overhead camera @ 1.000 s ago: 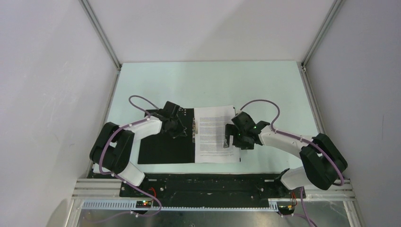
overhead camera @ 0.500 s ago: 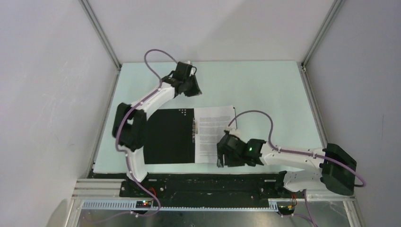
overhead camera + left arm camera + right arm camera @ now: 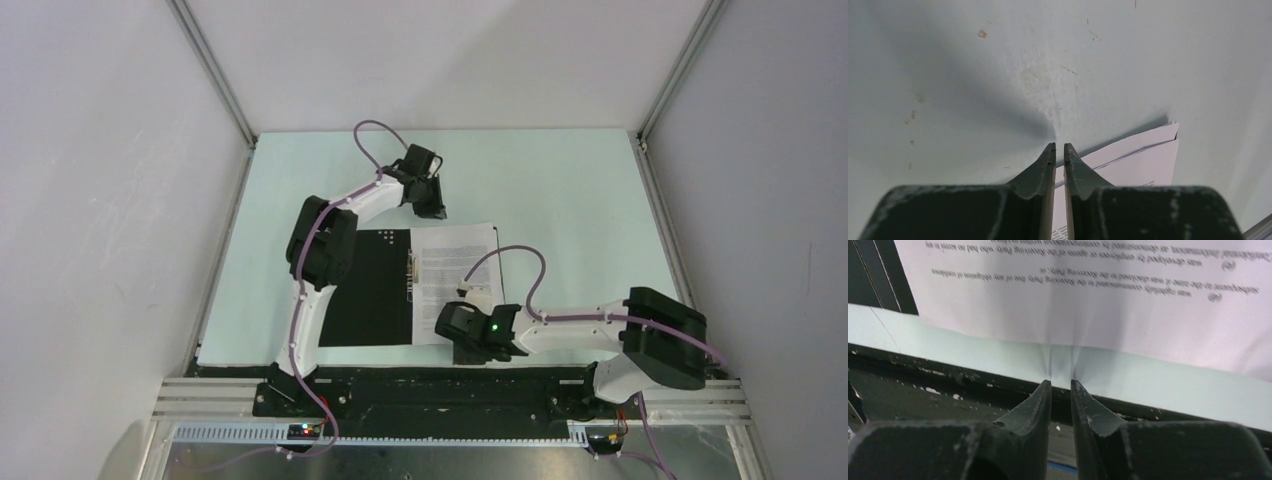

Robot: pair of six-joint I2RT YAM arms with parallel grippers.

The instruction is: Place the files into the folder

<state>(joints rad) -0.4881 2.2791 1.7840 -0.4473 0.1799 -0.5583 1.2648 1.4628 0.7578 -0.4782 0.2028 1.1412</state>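
Right fingers [image 3: 1034, 402] nearly closed, files [image 3: 1098, 305] just beyond, table [image 3: 1158, 377] edge between

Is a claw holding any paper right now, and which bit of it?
No, nothing is held. The left claw hangs by the papers' far edge and the right claw by their near edge, both pinched shut on nothing.

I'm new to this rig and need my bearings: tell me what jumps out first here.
The open folder lies in the middle of the table, black inside up, with the white printed files on its right half. The left pincer, shut to a slit, hangs over the table just past the files' far edge. The right pincer sits low at the table's near edge, just short of the files.
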